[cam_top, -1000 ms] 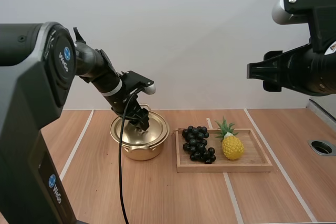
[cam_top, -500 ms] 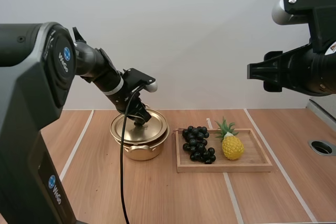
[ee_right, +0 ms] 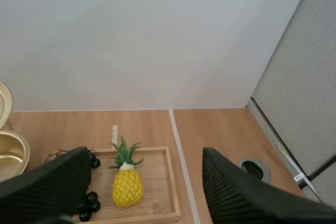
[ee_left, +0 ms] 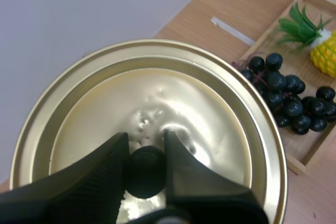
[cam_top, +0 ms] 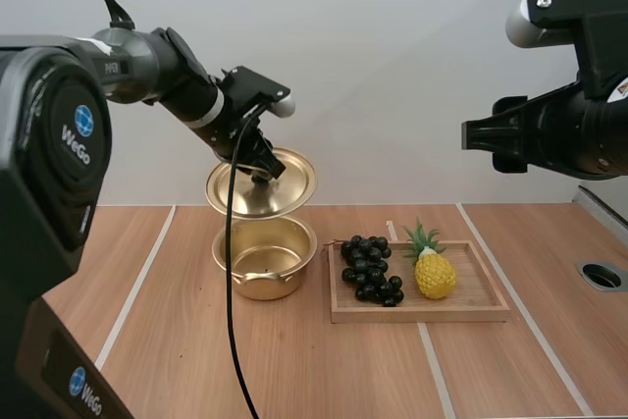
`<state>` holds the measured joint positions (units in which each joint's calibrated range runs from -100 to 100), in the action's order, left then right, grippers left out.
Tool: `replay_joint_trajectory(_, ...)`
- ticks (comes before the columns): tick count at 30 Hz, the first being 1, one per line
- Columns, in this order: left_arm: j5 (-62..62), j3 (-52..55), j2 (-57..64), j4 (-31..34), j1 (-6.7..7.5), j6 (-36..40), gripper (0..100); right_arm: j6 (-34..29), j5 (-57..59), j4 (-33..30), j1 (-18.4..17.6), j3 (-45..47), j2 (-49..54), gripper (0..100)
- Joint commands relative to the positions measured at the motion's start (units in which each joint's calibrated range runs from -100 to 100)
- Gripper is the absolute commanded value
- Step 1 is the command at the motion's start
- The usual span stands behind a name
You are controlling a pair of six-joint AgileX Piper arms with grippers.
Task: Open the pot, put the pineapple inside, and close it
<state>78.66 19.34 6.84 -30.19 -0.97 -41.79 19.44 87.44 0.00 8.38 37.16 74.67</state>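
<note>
Holding lid over open pot.
Pinching knob with left gripper, lid tilted; hovering with right gripper spread wide to the right of pineapple in tray.

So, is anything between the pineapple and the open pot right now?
Yes. The lid, pinched by its knob in the left end effector, hangs right above the mouth of the pot, and the grapes lie on the tray between the pineapple and the pot.
</note>
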Motion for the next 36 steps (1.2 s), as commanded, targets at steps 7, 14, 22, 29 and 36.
replay_joint_trajectory(7, -30.44, -7.95, 14.25, -14.11, 0.03, 1.09, 0, 0.69, -1.1, -0.32, 0.21, -0.68, 0.2, 100)
replay_joint_trajectory(14, -69.75, -16.1, 22.42, -20.85, 0.03, 1.09, 0, 0.81, -3.26, 0.0, 0.21, -0.68, 0.2, 100)
replay_joint_trajectory(22, -79.18, -29.0, 27.2, -27.67, 0.03, 1.19, 0, 1.12, -8.94, 3.13, 0.21, 1.86, -3.29, 100)
replay_joint_trajectory(29, -78.66, -35.73, 30.18, -32.12, 0.03, 1.19, 0, 1.94, -13.4, 4.44, 0.21, 3.48, -14.82, 100)
replay_joint_trajectory(36, -78.66, -36.92, 32.73, -32.12, 0.03, 1.19, 0, 4.24, -17.74, 8.0, 0.21, 3.48, -27.16, 100)
